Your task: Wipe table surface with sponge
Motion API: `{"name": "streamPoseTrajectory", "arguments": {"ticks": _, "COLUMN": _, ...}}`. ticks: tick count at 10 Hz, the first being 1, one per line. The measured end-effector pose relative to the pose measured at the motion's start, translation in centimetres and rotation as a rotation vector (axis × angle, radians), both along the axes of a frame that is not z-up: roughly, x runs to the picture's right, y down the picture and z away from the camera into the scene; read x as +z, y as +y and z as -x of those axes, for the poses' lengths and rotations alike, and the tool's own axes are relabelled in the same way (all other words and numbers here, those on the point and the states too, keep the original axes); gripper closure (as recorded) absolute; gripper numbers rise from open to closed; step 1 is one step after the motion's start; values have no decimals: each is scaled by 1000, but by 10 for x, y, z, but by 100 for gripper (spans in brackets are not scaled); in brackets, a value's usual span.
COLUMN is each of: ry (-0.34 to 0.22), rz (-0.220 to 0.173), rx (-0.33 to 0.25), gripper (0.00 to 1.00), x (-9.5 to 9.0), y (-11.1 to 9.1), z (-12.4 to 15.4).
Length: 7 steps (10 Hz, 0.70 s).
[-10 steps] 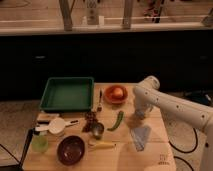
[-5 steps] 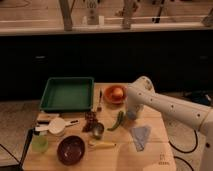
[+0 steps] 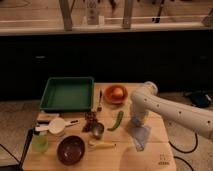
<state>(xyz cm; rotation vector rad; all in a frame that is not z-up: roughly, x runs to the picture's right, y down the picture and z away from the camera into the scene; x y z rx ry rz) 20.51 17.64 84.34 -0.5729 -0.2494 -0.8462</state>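
While bent at the elbow, lowered onto table surface (image 3: 152,150): gripper (image 3: 136,121), grip state unclear.
Beside green pepper (image 3: 117,120); bare wood toward right edge.

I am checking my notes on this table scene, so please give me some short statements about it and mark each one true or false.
1. The green tray sits at the table's back left. True.
2. The end effector is above the dark bowl. False: it is low over the table's right part, beside the green pepper.
3. The orange plate holds something. True.
4. The light blue cloth lies inside the tray. False: it lies on the table near the end effector.
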Motion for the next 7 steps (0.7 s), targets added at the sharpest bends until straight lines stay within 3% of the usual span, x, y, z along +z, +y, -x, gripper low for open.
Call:
{"name": "streamPoseTrajectory", "arguments": {"ticks": 3, "ry": 46, "rz": -4, "rx": 58, "gripper": 98, "x": 22, "y": -24, "z": -20}}
{"name": "streamPoseTrajectory", "arguments": {"ticks": 7, "ry": 35, "rz": -17, "rx": 70, "gripper": 98, "x": 34, "y": -41, "z": -6}}
